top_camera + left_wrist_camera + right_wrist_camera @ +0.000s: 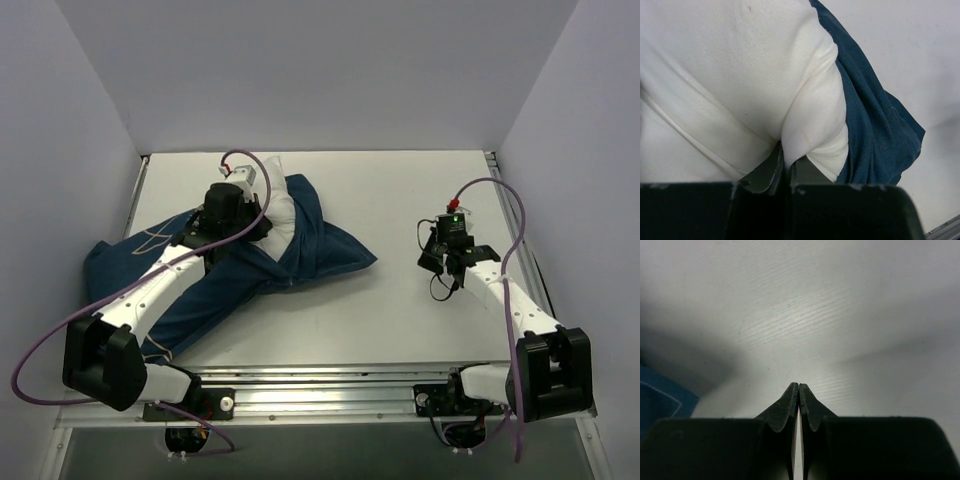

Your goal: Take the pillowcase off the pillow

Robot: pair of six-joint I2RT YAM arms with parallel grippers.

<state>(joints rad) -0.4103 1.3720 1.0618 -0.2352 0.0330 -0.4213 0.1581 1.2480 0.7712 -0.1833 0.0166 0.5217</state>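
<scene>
Left gripper [786, 159], jaws nearly together, pinched a fold of the white pillow [730, 75] where it protruded from the navy pillowcase [875, 130] (cover bunched beside the exposed corner). Both lay on the left half of the table [400, 320], beneath the left arm [170, 275]. Right gripper [798, 386] hovered fully closed and empty over bare surface, well apart from the fabric.

The pillowcase [875, 130] is matt weave; pillow [730, 75] perhaps fleecy.
</scene>
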